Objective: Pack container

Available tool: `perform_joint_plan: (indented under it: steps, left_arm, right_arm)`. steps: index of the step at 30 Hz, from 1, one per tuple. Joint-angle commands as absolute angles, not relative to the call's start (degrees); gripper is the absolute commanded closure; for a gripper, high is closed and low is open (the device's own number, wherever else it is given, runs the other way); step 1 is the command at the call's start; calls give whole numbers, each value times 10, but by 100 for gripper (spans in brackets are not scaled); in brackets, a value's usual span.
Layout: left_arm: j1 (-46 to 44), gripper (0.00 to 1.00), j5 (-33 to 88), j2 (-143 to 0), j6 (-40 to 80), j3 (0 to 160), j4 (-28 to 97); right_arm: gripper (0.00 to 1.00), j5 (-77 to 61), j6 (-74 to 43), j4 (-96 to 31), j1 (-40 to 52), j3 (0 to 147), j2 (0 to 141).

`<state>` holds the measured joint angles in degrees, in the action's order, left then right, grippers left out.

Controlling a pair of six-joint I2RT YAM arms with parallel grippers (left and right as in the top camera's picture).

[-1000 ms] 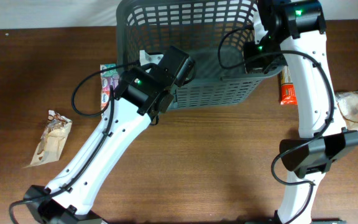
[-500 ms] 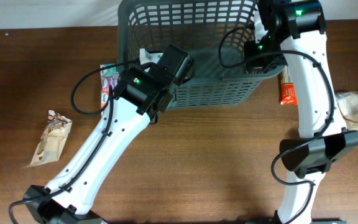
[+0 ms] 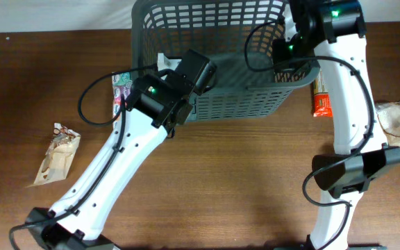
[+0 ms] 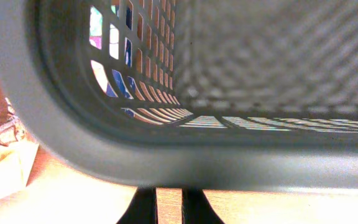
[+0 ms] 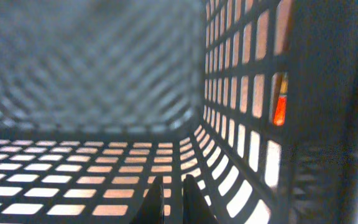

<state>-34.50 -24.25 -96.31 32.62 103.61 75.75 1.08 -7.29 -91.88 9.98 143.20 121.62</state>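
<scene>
Grey lattice-sided plastic shopping basket [image 3: 207, 26] sits at 12 o'clock on brown wooden table [image 3: 221, 180], left gripper [image 4: 155, 202] closed empty at its 8 o'clock rim, right gripper [image 5: 169, 196] closed empty inside at 3 o'clock: move both arms evenly, avoid skew.

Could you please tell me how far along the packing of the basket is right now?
Done: nothing yet; no item shows inside the large dark grey plastic lattice basket. In hand: the left gripper and right gripper, both shut, are at the basket, holding no item. Remaining: the flat tan packet, the colourful packet, the orange packet and the crinkly tan packet lie outside it.
</scene>
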Motion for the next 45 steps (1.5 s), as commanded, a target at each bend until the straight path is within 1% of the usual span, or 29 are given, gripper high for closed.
perform_joint_plan:
  steps: [1,7,12,15,17,18,19,20,21,22,24,25,26,27,28,29,32,33,39,43,45]
  left_arm:
    - [-342,98,-254,-928,311,1072,756]
    - [-348,98,-270,-849,312,1096,759]
    - [-348,98,-343,-779,312,1096,780]
    - [-346,98,-393,-739,312,1096,797]
    - [-340,97,-424,-718,312,1096,808]
    - [-335,92,-439,-708,312,1096,815]
    - [-328,91,-453,-700,312,1096,822]
    - [-322,90,-464,-693,312,1096,827]
    - [-314,87,-475,-687,312,1096,834]
    - [-304,81,-486,-682,312,1096,840]
    - [-284,80,-507,-676,312,1096,854]
    - [-274,80,-517,-675,312,1096,861]
    - [-264,78,-525,-675,312,1096,868]
    - [-250,74,-533,-675,312,1096,878]
    - [-239,67,-536,-675,312,1096,884]
    - [-225,55,-538,-675,312,1096,892]
    - [-183,4,-538,-678,312,1096,907]
    - [-169,0,-538,-680,312,1096,910]
    - [-86,0,-538,-697,312,1095,911]
    - [-27,0,-533,-722,312,1085,891]
    - [0,0,-510,-740,312,1078,885]
  right_arm:
    - [96,17,-74,-919,109,1482,1210]
    - [96,30,-74,-941,112,1567,1173]
    - [96,121,-100,-973,103,1602,1137]
    - [96,142,-100,-973,90,1602,1108]
    - [96,142,-104,-973,75,1602,1089]
    - [94,142,-111,-973,65,1602,1078]
    - [87,142,-114,-973,55,1602,1070]
    - [71,142,-115,-973,43,1602,1061]
    - [59,142,-114,-973,32,1602,1055]
    - [59,142,-114,-973,17,1602,1047]
    - [55,142,-114,-973,-10,1602,1036]
    - [52,142,-114,-973,-24,1601,1031]
    - [37,142,-113,-973,-38,1599,1025]
    - [22,142,-112,-973,-55,1594,1018]
    - [9,142,-112,-973,-69,1588,1012]
    - [1,142,-112,-973,-85,1581,1006]
    - [1,142,-112,-973,-126,1551,987]
    - [1,142,-112,-973,-137,1536,979]
    - [1,138,-112,-973,-187,1389,930]
    - [1,135,-112,-973,-211,1296,928]
    - [1,120,-113,-966,-219,1241,930]
